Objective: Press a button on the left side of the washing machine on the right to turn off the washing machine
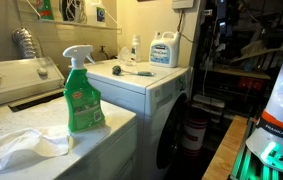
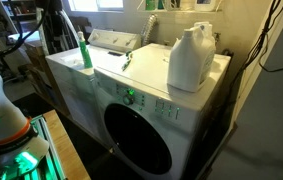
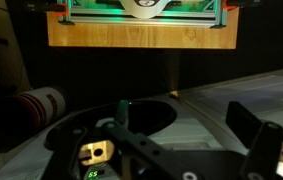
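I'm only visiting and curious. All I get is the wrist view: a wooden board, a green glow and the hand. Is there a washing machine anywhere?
Observer: Yes. In an exterior view a white boxy front-loading washing machine stands there, with a large dark round door in its front.
Operator: Does it look switched on?
Observer: A small green light glows on the left part of its control panel, above the door.
Operator: Is anything on top of it?
Observer: A white plastic jug with a handle stands upright on its flat top.
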`<control>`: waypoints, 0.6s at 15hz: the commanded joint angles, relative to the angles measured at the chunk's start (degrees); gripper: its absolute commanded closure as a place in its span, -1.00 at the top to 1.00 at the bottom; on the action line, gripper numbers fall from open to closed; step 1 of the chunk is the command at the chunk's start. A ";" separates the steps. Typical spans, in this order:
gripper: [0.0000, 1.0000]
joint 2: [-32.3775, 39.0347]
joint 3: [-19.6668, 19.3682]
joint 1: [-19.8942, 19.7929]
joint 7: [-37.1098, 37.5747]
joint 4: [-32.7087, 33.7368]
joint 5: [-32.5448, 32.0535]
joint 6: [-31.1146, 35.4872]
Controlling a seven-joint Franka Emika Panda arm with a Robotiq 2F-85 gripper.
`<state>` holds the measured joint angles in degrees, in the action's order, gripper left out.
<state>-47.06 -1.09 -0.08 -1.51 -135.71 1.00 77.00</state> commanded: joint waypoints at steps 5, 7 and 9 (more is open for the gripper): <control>1.00 0.07 0.03 -0.06 -0.05 0.13 0.00 -0.10; 1.00 -0.21 -0.12 -0.25 -0.16 -0.62 -0.45 0.13; 1.00 -1.05 -0.92 -0.44 -1.53 -2.74 -1.84 1.98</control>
<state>-47.03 -1.10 -0.13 -1.53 -135.79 0.80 77.03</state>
